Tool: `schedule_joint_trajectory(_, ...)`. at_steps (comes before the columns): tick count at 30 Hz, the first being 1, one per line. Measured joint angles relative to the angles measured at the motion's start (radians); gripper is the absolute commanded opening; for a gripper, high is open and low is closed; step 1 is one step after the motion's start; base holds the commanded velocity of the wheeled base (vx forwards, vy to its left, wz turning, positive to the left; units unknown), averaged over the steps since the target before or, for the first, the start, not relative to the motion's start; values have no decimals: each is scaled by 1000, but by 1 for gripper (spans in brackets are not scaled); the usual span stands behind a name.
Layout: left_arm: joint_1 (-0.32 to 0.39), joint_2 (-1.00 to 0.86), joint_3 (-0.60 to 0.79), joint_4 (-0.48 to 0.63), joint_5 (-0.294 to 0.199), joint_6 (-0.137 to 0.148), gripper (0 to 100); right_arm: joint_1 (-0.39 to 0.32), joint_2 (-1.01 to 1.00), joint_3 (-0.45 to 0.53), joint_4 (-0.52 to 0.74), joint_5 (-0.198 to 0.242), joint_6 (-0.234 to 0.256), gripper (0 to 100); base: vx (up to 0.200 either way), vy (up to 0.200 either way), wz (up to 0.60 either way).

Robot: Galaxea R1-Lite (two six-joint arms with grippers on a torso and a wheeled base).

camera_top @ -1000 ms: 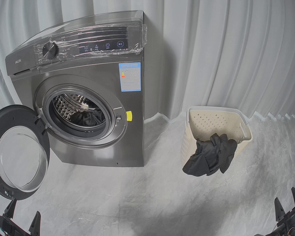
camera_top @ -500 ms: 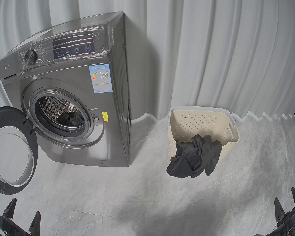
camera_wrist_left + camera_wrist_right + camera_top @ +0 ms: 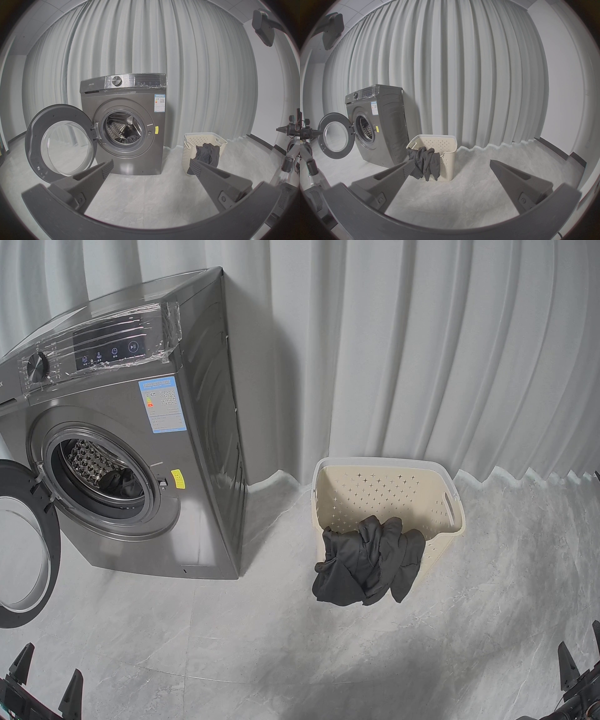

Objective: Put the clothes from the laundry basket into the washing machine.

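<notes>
- Grey floor point(image 3: 269, 627), pale curtain point(image 3: 406, 352) behind; washing machine point(image 3: 125, 446) with door point(image 3: 19, 552) swung wide.
- Dark clothes point(image 3: 365, 559) draped over the near rim of the laundry basket point(image 3: 381, 463), beside the machine.
- Left gripper point(image 3: 150, 162) and right gripper point(image 3: 451, 162) both spread, empty, well apart from the basket.
- Best to close in squarely, then pinch the bunched top fold (not a dangling hem).

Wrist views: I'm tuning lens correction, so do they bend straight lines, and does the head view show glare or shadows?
Left wrist view: strong fisheye, curtain folds bow outward, dark corners. Right wrist view: the same bowing. Head view: the plastic film on the washing machine glints; the machine casts a soft shadow on the curtain behind.
</notes>
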Motion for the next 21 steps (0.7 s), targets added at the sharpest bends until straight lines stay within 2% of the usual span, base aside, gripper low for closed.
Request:
schedule_joint_trajectory(2,0,0,0,0,0,0,100,0,0,0,0,0,-1,100,0,0,0)
schedule_joint_trajectory(14,0,1,0,-1,2,1,100,-1,0,0,-1,-9,9,100,0,-200,0)
schedule_joint_trajectory(21,1,1,0,-1,2,1,100,-1,1,0,-1,-11,5,100,0,0,0)
